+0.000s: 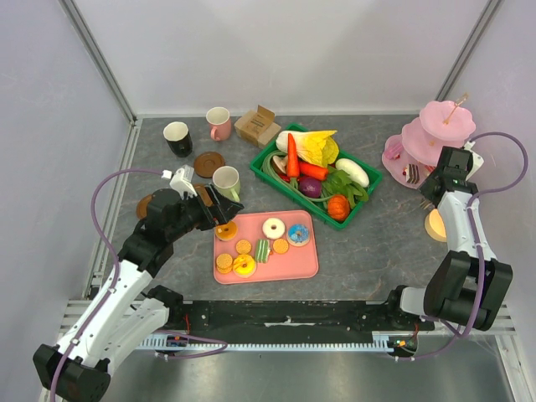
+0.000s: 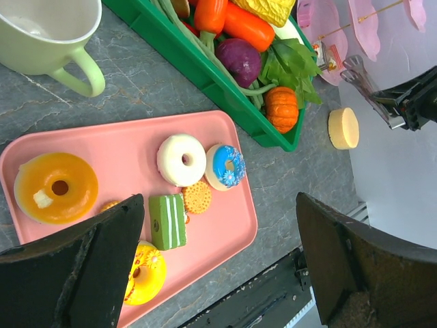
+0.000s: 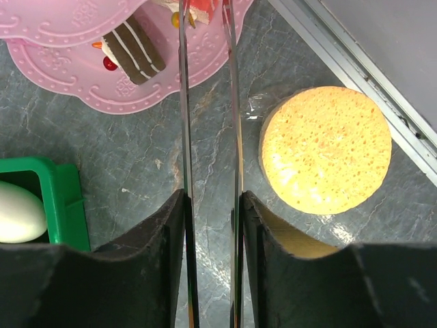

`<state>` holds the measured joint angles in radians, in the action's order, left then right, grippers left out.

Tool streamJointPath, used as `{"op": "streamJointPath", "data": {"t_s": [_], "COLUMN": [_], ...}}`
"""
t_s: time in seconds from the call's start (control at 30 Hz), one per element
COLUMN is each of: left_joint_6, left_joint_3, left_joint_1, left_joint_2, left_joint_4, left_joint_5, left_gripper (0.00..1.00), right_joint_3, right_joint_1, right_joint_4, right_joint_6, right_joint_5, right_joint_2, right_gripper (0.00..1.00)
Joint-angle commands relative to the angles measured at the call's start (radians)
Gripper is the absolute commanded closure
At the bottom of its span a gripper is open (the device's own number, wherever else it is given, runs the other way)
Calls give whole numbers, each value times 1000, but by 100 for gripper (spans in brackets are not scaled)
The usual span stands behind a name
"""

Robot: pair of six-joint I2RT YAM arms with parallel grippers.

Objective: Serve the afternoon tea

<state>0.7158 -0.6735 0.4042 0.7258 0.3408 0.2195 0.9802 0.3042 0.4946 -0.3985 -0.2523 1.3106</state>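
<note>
My left gripper (image 2: 218,205) hangs open over the pink tray (image 2: 225,232), nothing between its fingers. On the tray lie an orange donut (image 2: 56,187), a white donut (image 2: 181,159), a blue donut (image 2: 225,166), a yellow donut (image 2: 145,272), a green striped cake slice (image 2: 167,221) and several round biscuits (image 2: 197,197). A pale-green mug (image 1: 226,180) stands just behind the tray. My right gripper (image 3: 212,198) is shut on metal tongs (image 3: 184,123), whose blades stand slightly apart and reach the pink tiered stand (image 3: 68,75). A chocolate striped slice (image 3: 133,48) lies on the stand's lowest plate.
A green crate (image 1: 368,188) of toy vegetables sits mid-table. Black mug (image 1: 177,138), pink mug (image 1: 219,123), a brown coaster (image 1: 209,163) and a cardboard box (image 1: 257,126) stand at the back left. A round yellow sponge disc (image 3: 326,149) lies by the right wall.
</note>
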Motion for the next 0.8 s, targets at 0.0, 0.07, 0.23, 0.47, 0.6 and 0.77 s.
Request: {"op": "streamJointPath", "data": {"t_s": [0.0,0.07,0.23,0.47,0.6,0.77], "left_joint_6": [22,22,20,20,24,24], "left_joint_3": [2,2,0,-5,-6,-9], "left_joint_1": [-2,-2,-4,-2,-2,-4], "left_joint_2": [-12,-14,-14,-22,-16,-8], "left_joint_4": [-34,-34,-33,-20,-17,-8], "left_joint_5": [21,21,24,15,9,4], "left_gripper": [2,2,2,2,2,2], "right_joint_3": [8,8,5,2,-6,-67], "right_joint_1": [6,4,4,4,4,4], "right_joint_4": [-2,-2,7,105,183,232], "right_joint_6": [20,21,20,1,3,-11], "right_joint_5": [-28,-25,-21,-13,11,129], "right_joint_2": [-27,-31,-54,-161,-232,-349], "right_gripper": [55,53,54,53,52,52]}}
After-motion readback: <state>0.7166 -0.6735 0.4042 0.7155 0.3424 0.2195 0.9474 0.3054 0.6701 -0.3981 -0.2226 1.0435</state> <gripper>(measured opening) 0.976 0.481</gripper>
